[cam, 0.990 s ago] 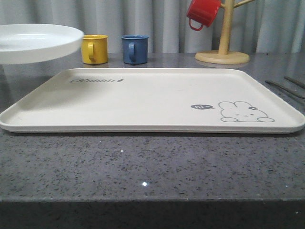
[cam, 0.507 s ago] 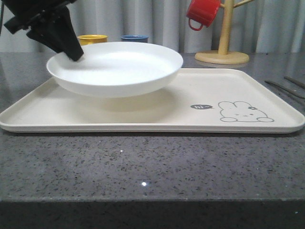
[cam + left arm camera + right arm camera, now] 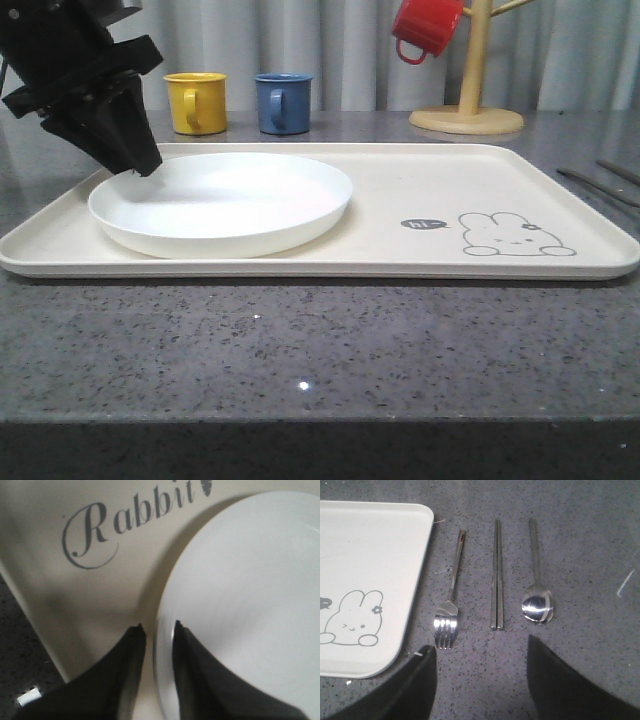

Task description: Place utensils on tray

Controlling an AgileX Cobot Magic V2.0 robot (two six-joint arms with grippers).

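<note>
The round white plate [image 3: 220, 200] rests flat on the left half of the cream tray [image 3: 450, 180], beside the "Rabbit" script. My left gripper [image 3: 145, 168] is opening at the plate's far left rim. In the left wrist view the plate [image 3: 240, 595] has its rim between the two fingers of the left gripper [image 3: 157, 627], above the tray [image 3: 75, 605]. My right gripper [image 3: 480, 652] hangs open over the table. Beyond it, right of the tray [image 3: 370, 555], lie the fork [image 3: 451, 595], chopsticks [image 3: 497, 575] and spoon [image 3: 537, 600], side by side.
A yellow mug [image 3: 197, 102] and a blue mug [image 3: 282, 102] stand behind the tray. A red mug [image 3: 425, 28] hangs on a wooden mug tree [image 3: 467, 115] at the back right. Bare speckled grey counter [image 3: 300, 350] runs along the front.
The plate came in from the far left, passed over the tray in my left gripper, and has been lowered onto the tray's left half.
</note>
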